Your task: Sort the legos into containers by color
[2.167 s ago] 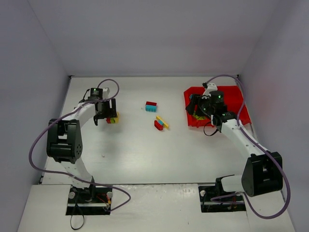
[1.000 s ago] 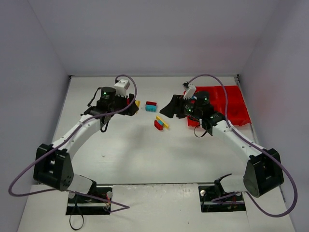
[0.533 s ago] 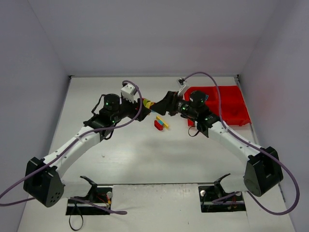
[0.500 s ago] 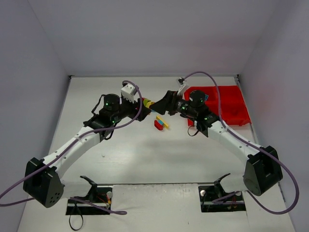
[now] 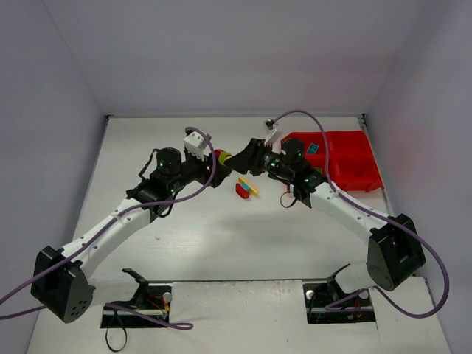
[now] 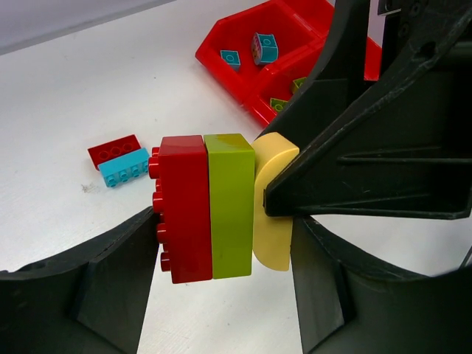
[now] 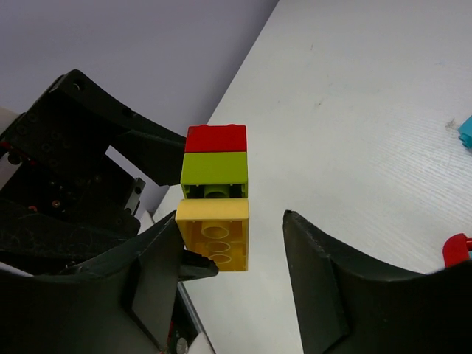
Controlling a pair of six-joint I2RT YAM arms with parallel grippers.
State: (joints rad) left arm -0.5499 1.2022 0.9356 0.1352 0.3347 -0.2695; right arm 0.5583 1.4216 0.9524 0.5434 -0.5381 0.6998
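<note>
Left gripper [image 6: 221,247]: clamping the stack [image 6: 203,217] aloft, toward 12 o'clock.
Right gripper [image 7: 232,221]: jaws apart, straddling the yellow brick [image 7: 214,236].
Tray [image 5: 346,151]: lying at 2 o'clock.
Tip: squeeze yellow only; pull straight.

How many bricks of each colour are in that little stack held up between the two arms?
Red brick: 1
Green brick: 1
Yellow brick: 1
Total in stack: 3
</note>
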